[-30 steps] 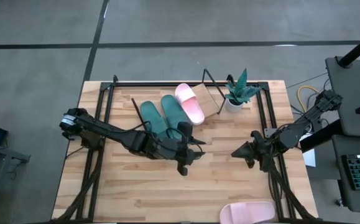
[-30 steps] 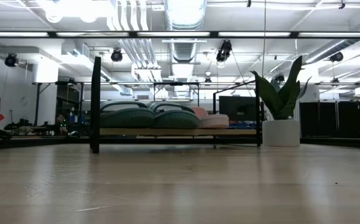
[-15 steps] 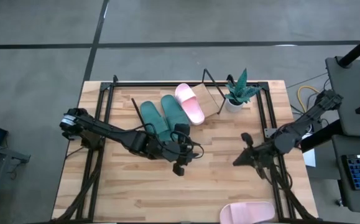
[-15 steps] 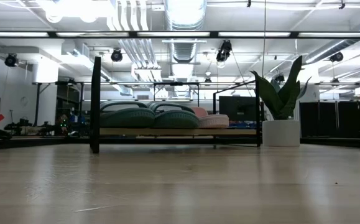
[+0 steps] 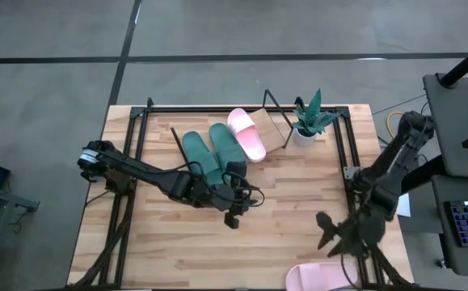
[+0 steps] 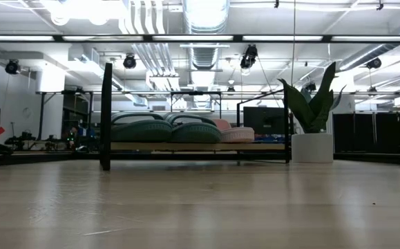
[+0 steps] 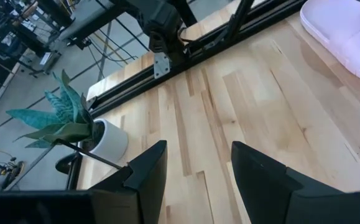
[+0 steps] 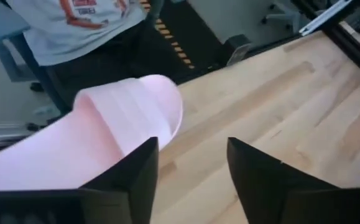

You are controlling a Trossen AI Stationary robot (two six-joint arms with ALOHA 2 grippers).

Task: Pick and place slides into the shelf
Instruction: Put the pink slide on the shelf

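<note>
One soft light-pink foam slide (image 5: 322,276) sits loose at the table's six o'clock edge, well apart from the slanted light-wood shelf (image 5: 276,129) at twelve, which carries two dark green slides (image 5: 209,149) and its pink mate (image 5: 247,133). Right gripper (image 5: 328,229) hovers just above it, fingers spread and empty: approach step, I'd say. Next: descend, straddle the strap, close. Left gripper (image 5: 238,208) waits centre-table, fingers apart, empty.

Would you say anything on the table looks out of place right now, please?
Yes: one pink slide lies alone at the table's near edge, partly overhanging it, far from the shelf where the two green slides and the other pink one sit. The open right hand hovers near it.
</note>
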